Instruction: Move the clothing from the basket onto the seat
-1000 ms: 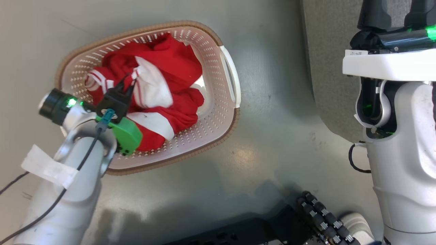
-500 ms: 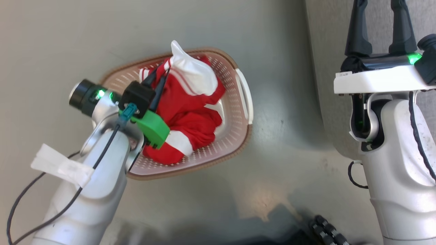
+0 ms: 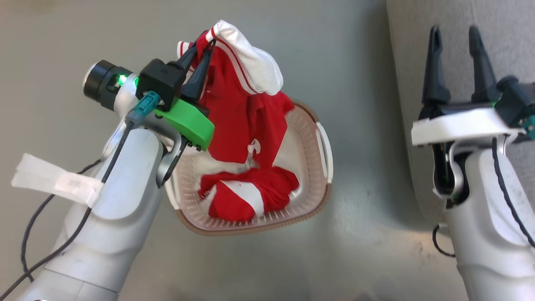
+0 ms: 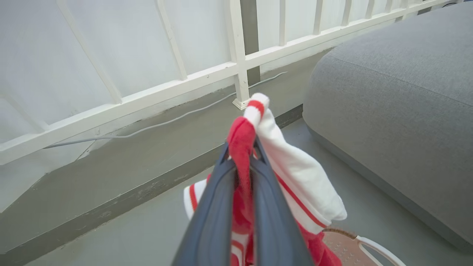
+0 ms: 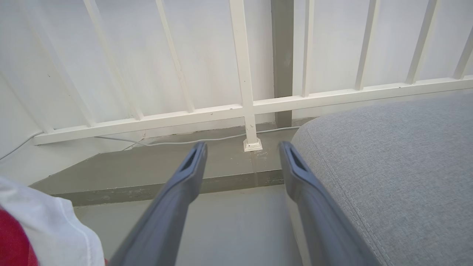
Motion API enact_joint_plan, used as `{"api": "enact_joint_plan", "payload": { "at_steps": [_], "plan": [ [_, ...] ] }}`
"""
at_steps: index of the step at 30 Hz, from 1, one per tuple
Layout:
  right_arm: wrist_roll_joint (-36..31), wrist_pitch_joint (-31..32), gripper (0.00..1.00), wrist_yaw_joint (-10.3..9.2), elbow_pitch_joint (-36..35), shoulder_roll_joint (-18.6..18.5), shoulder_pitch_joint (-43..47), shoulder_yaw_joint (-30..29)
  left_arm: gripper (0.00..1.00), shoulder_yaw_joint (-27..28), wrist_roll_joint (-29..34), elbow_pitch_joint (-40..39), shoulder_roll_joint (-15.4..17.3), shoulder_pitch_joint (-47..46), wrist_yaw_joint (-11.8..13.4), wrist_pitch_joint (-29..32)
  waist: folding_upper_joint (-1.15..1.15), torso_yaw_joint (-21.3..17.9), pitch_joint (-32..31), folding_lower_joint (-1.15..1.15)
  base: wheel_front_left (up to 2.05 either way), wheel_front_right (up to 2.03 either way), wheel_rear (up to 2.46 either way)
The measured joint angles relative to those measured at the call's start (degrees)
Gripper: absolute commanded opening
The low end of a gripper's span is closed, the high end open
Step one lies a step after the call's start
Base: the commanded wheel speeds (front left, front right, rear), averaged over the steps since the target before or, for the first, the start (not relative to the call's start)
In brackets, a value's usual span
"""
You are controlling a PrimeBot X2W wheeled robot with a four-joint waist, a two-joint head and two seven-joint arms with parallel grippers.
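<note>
- Jaws, left gripper [image 3: 204, 42] [image 4: 242, 147]: the two long dark fingers are clenched on a fold of the lifted garment [image 3: 246, 108] [image 4: 295, 177], a soft red sports piece with a white panel and thin white stripes. The red fabric is pinched between the fingers and bulges past their tips.
- Jaws, right gripper [image 3: 453, 31] [image 5: 242, 146]: the fingers are spread wide with nothing between them. The gripper is raised over the left edge of the seat [image 3: 407, 62] [image 4: 399, 92] [image 5: 388, 147], a large grey fabric-upholstered cushion with rounded edges and a stitched seam.
- Lifted garment: it hangs from the left gripper above the far rim of the basket [image 3: 250, 230] [image 4: 336, 232]. The white panel flops over on the side facing the seat. The lower end trails down inside the basket, well apart from the seat.
- Second garment [image 3: 250, 196]: red with white panels, it lies bunched on the basket's bottom toward the near rim.
- Basket: small, cream-white perforated plastic, a rounded rectangle with a brown woven-look rim and white side handles. It stands on the smooth grey-green floor [image 3: 355, 83] beside the seat's left edge, with a strip of floor between them.
- Left arm fittings: a green plastic housing [image 3: 184, 123] sits at the wrist, and a strip of white tape [image 3: 54, 182] is on the pale forearm.
- Background: a white railing [image 4: 236, 55] [image 5: 244, 74] of upright bars stands on a low grey kerb. A thin pale cable [image 4: 166, 122] runs along its foot.
</note>
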Motion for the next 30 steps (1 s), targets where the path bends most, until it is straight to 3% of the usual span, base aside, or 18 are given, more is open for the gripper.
{"api": "enact_joint_plan", "payload": {
  "at_steps": [18,30],
  "plan": [
    [0.1,0.0,1.0,3.46,5.9,0.1,8.8,-0.7,0.0,-4.3,-6.1,4.0,-0.3,-0.7,0.0,4.0,0.0,4.0,-16.0,0.0,0.0,0.0,0.0],
    [-0.8,0.0,1.0,7.72,11.0,0.3,14.4,2.1,0.0,-8.7,-9.5,5.7,-1.5,1.0,0.0,6.5,0.0,5.0,-26.8,0.0,0.0,0.0,0.0]
  ]
}}
